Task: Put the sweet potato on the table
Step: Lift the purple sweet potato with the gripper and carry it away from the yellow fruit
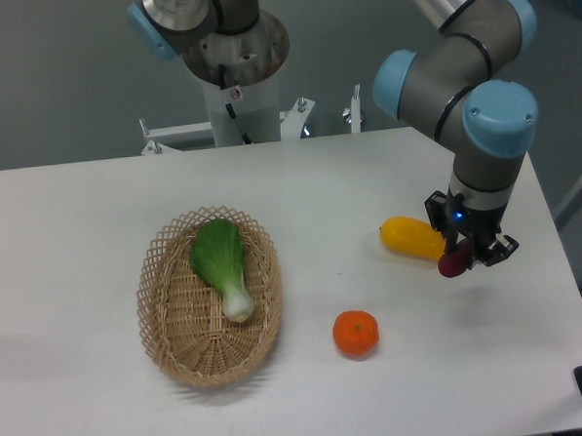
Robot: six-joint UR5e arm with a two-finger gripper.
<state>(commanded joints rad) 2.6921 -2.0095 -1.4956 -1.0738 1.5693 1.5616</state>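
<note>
While clamped in the claw (466,253), the slim reddish-purple sweet potato (453,263) hangs — above the smooth white table (95,204).

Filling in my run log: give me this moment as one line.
hand: shut on sweet potato | potato: well above table, right side | beside: yellow fruit | step: not released

— Where's the arm?
— Reaching from the far edge of the table (95,199) toward its right edge, wrist pointing down.
— And the gripper (466,258)?
— Fingers clamped on the sweet potato (453,264), near that right edge.
</note>
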